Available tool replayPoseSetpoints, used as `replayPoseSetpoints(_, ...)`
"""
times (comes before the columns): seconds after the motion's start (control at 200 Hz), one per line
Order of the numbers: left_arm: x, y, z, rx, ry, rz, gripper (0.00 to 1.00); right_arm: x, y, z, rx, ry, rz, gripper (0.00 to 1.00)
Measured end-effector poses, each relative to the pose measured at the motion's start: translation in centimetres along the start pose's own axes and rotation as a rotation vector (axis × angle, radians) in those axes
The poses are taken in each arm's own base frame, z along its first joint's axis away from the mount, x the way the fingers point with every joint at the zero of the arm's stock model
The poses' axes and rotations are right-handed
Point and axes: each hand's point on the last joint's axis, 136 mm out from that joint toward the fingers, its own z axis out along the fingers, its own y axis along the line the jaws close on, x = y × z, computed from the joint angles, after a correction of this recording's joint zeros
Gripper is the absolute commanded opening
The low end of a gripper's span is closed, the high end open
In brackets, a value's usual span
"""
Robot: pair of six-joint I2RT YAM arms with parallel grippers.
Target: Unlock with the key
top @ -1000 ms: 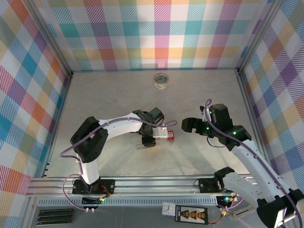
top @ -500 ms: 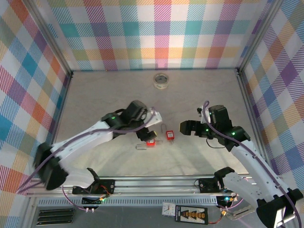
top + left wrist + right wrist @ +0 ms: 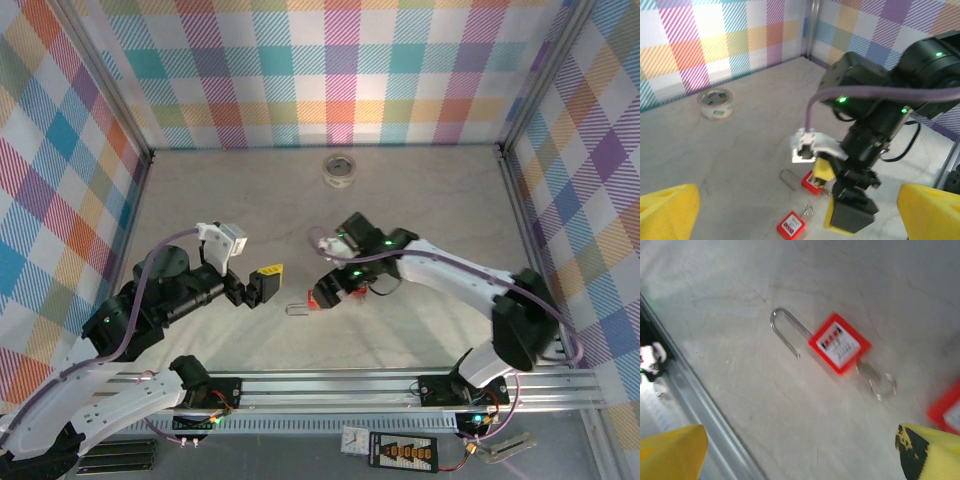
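From the right wrist camera I had the key (image 3: 876,381) just right of centre in the frame. It lay flat on the desk (image 3: 865,285) against the lower-right end of the red padlock (image 3: 840,343). It was blurred, so I could not tell whether its blade sat in the keyhole or merely touched the body. Its long axis ran from upper left to lower right, roughly in line with the padlock, whose shackle (image 3: 785,332) pointed to the upper left. A second padlock (image 3: 946,412) showed at the right edge, near the key but apart from it.

The right jaws stood wide open and held nothing. Their yellow fingertips (image 3: 927,450) sat in the two bottom corners, with the key above the gap and closer to the tip in the lower-right corner. In the overhead view the right arm (image 3: 450,275) reached over the padlocks at centre. The left jaws hung well apart at centre left, also wide open and empty.

I judged the right arm much the nearer. To pinch the key, its jaws would need to shift toward the upper right and turn across the key's axis.
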Motion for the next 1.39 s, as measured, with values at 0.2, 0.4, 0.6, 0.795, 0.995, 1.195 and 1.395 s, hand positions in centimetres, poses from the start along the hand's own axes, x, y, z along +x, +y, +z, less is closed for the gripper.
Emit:
replayPoseSetpoints(0.2,0.9,0.8,-0.8,-0.044,0.048,-0.042,1.0,-0.5,-1.1,4.8,0.109,0.149,-0.201,0.9)
replayPoseSetpoints(0.4,0.7,0.9,-1.4,-0.056,0.055,-0.057,1.0,0.3,-2.7,6.9,0.141,0.248,-0.294,0.88)
replayPoseSetpoints(0.6,1.2,1.1,-1.5,-0.066,0.074,-0.056,1.0,-0.5,-3.0,7.7,0.143,0.26,-0.344,0.83)
replayPoseSetpoints(0.795,1.6,1.4,-1.6,-0.079,0.087,-0.054,1.0,0.0,-3.3,8.7,0.141,0.294,-0.357,0.81)
replayPoseSetpoints(0.995,1.6,1.4,-1.7,-0.081,0.087,-0.054,1.0,0.4,-3.6,9.2,0.141,0.312,-0.354,0.73)
replayPoseSetpoints(1.195,1.6,1.5,-1.8,-0.087,0.086,-0.051,1.0,0.6,-4.3,9.7,0.173,0.325,-0.324,0.51)
replayPoseSetpoints(1.395,1.6,1.5,-1.8,-0.087,0.087,-0.05,1.0,0.6,-4.9,9.7,0.223,0.313,-0.234,0.35)
